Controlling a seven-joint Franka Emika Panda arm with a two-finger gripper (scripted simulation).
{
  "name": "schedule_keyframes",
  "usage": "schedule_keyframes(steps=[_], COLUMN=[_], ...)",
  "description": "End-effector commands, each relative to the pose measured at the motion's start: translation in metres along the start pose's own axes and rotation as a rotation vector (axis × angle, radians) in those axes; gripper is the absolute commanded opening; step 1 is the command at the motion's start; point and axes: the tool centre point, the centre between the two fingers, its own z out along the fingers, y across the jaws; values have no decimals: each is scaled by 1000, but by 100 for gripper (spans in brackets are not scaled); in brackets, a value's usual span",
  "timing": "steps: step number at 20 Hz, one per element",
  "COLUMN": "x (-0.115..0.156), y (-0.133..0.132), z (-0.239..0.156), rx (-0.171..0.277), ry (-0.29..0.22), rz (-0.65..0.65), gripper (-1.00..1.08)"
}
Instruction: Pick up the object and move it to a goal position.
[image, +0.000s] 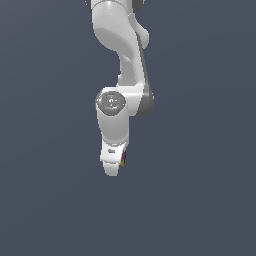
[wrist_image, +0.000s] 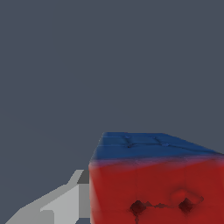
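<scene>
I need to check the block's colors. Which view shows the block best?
The wrist view: the block fills the frame's lower part, showing a red face with dark dots and a blue face. The exterior view shows only a colored sliver beside the gripper.

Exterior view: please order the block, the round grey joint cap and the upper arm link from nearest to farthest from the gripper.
1. Block: right at the gripper, on the exterior view's right side of it.
2. Round grey joint cap: above the gripper, mid-picture.
3. Upper arm link: at the top of the picture.
</scene>
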Motion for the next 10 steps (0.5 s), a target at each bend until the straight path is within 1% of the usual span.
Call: schedule_keyframes(steps=[1,10], x=[4,16], y=[5,24], z=[-27,-122], rx=[-3,-2], ry=[1,2], rz=[-1,-1], gripper=[-100,-100])
